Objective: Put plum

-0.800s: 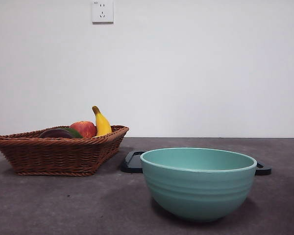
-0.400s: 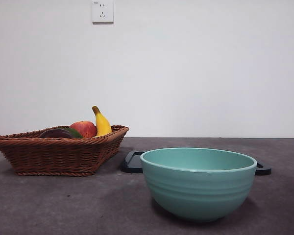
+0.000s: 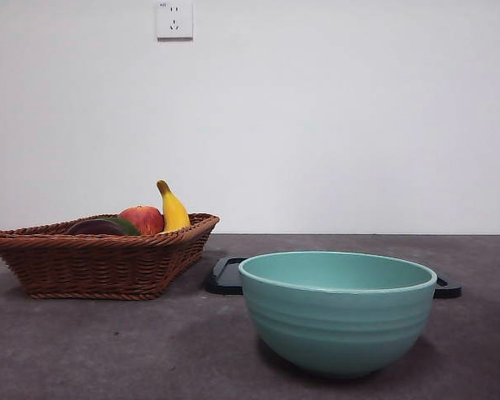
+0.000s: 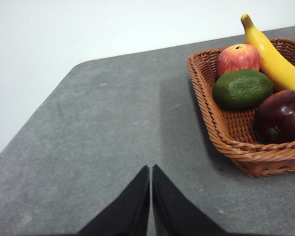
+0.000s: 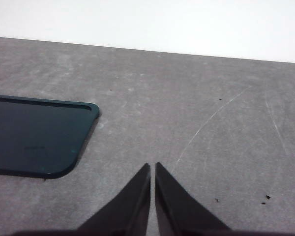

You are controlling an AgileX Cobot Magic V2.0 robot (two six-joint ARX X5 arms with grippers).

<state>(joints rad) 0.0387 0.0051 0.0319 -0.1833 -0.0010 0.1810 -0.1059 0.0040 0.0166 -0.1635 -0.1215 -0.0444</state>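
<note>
A dark maroon plum [image 4: 281, 116] lies in a brown wicker basket [image 4: 221, 132] on the grey bench [image 4: 103, 137], ahead of the left pincer [image 4: 151, 169] and off to one side of it, well apart from its tips. The plum sits against the woven rim. Just beyond it rests a dull green oval fruit [image 4: 242, 88], with a red-yellow apple [image 4: 238, 57] farther back and a yellow banana [image 4: 273, 59] lying along the far side, its tip raised above the rim.

The left pincer is clenched, its two black jaws pressed together with only a thin seam between them, holding nothing and poised over bare bench short of the basket.

The right pincer [image 5: 152, 167] is likewise clenched and empty, its jaws meeting in a narrow line above the scuffed bench surface. A flat dark tray [image 5: 37, 137] with rounded corners lies ahead of it and to one side, apart from the tips.

Seen level from the front, neither arm shows. The basket [image 3: 100, 262] stands beside a pale green bowl [image 3: 337, 312], with the tray [image 3: 225, 277] behind the bowl; the plum [image 3: 96, 227] shows only as a dark sliver over the basket rim, next to the apple [image 3: 143, 219] and banana [image 3: 172, 208]. A white wall socket [image 3: 174, 19] hangs above.
</note>
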